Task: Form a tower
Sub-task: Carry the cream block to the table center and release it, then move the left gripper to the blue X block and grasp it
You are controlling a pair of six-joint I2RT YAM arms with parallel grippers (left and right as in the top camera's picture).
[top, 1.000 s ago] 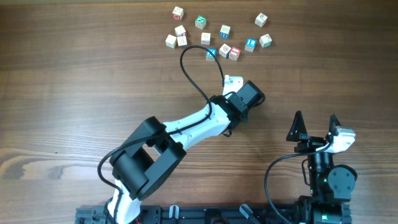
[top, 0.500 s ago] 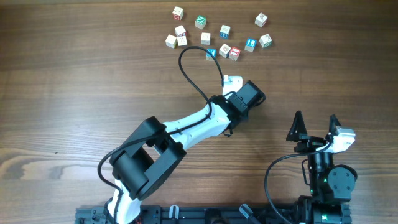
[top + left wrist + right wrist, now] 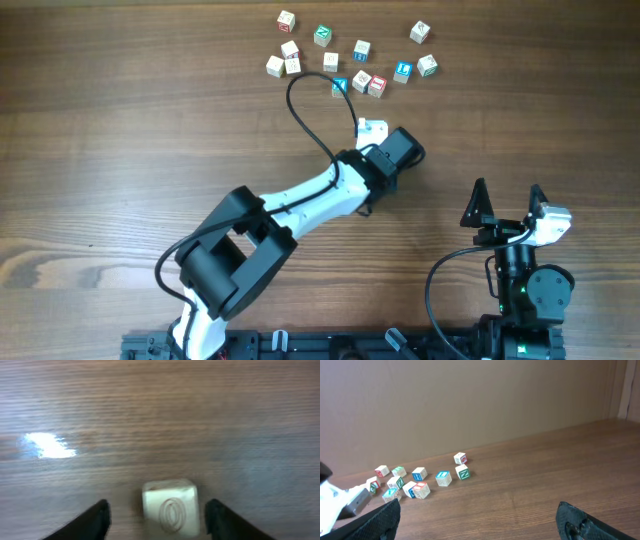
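The left arm reached from the near left edge of the worktop up and to the right. Its head sat just short of a scatter of loose cubes at the far side. From overhead that head hid the tower.

In the left wrist view the left claw stood partly open, with a dark finger on either side of the tower. There was a clear gap on both sides, so the claw gripped nothing. Only one block of the tower showed, cut off by the lower edge of the picture. Whether more blocks sat under it, and which way its long axis ran, could not be told. The block stood square and untilted on the wood. Its top face faced the camera, and a thin strip of one side showed above. The top face was pale and whitish, printed with a faint oval ring. The view was too blurred to read more.

Well to the right, near the front edge, the right claw was spread wide and held nothing. Its fingers pointed towards the far side, well apart from every cube.
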